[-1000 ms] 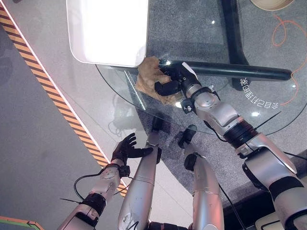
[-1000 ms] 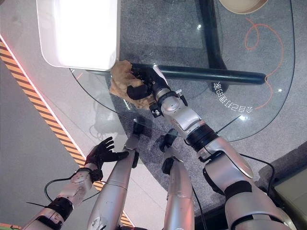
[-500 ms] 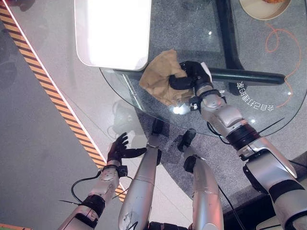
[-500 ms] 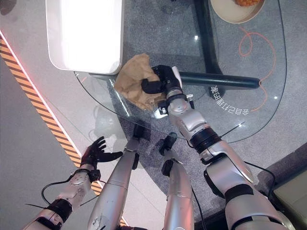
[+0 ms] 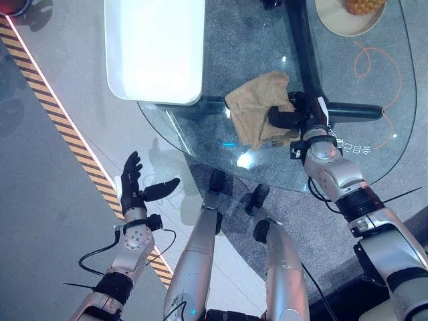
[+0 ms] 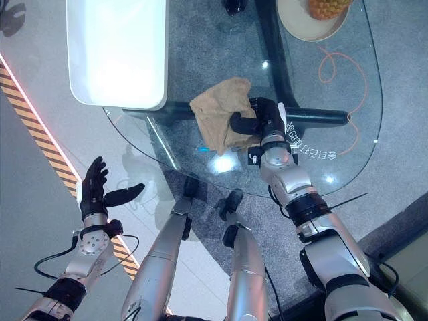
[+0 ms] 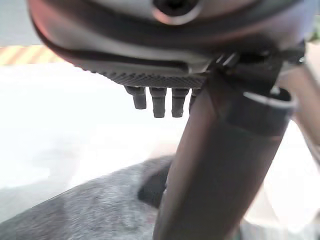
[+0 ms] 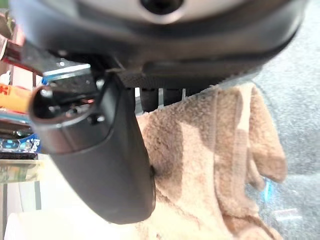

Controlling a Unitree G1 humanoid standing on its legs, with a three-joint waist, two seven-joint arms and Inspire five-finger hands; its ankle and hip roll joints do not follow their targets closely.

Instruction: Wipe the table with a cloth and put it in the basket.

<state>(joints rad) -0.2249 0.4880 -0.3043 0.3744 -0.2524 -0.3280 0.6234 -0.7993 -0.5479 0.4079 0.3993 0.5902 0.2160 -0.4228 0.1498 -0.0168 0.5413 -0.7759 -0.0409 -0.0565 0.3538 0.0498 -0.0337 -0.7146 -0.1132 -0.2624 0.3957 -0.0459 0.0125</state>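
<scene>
Off the glass table's (image 5: 374, 160) left edge the left hand (image 5: 134, 190) hangs over the floor with fingers spread and nothing in it, a white tray (image 5: 155, 47) overlaps the far-left rim, and mid-table the right hand (image 5: 297, 117) pinches the crumpled tan cloth (image 5: 257, 107) above the glass.

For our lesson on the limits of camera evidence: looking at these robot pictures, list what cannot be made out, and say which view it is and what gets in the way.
- Bowl, left eye view: cut off by the top edge, so its contents show only in part.
- Right hand, right eye view: its fingers sink into the tan cloth, so the grip itself is hidden.
- White tray, left eye view: glare washes out its surface.
- Left hand, left wrist view: the thumb blocks what lies past it.
</scene>
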